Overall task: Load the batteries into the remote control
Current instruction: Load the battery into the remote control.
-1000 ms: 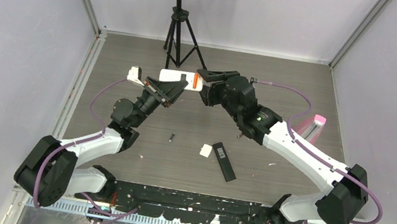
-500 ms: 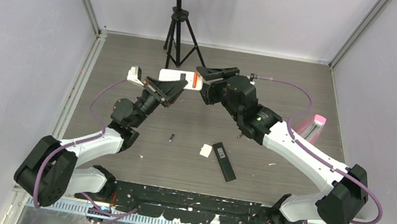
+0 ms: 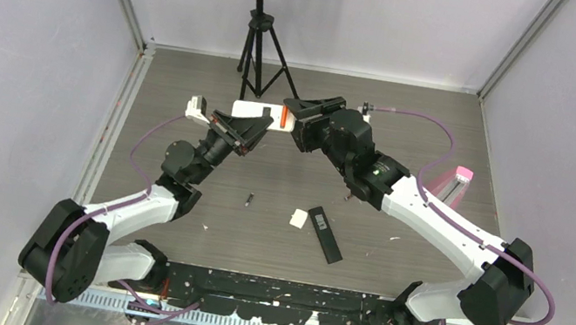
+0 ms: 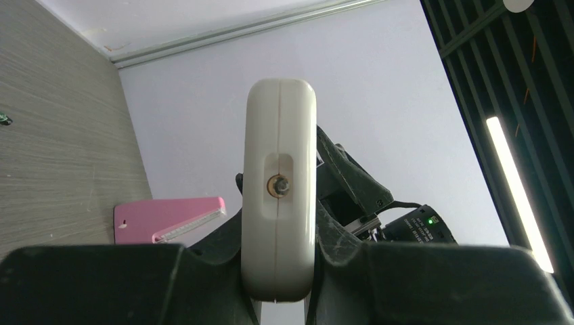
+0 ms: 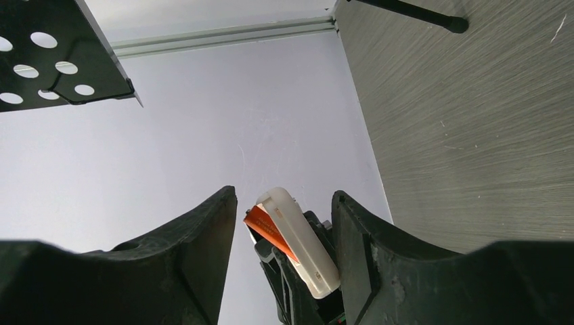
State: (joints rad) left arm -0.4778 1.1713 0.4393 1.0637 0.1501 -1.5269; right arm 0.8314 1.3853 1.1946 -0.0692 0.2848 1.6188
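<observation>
Orange battery [image 5: 266,229] in remote [image 4: 279,135] — print blurred.

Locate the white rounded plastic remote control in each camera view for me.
Top external: white remote control, upper centre, lying left-right.
Left wrist: the remote, dead centre, end-on.
Right wrist: the remote, bottom centre.
Shared landmark: grey wood-grain table, in all three.

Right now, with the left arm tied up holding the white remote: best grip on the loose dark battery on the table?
Mid-length on the dark battery, from straight above, closing across its thin body. It lies flat, apart from other things, long axis roughly near-to-far, so both sides look open.
</observation>
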